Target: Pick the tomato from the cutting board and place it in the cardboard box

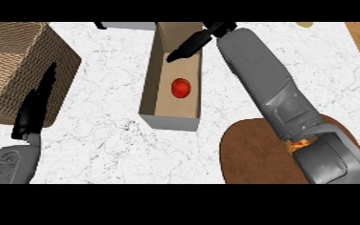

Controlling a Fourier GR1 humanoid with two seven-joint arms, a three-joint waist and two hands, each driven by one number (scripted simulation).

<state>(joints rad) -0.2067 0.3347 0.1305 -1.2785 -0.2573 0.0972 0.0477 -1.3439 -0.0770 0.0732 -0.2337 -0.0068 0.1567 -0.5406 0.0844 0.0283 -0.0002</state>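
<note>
Matt cardboard box (163, 106), glossy tomato (181, 87) (smooth-skinned), veined marble counter (105, 138), woven basket (32, 66), wooden cutting board (256, 157).

No text, label, brand, number or sign can be read anywhere here, neither on the cardboard box (171, 106), nor on the woven basket (28, 66), nor on the round wooden cutting board (256, 155), nor on the marbled counter (105, 138).

white marbled counter (105, 138), woven basket (28, 66) at left edge
</note>
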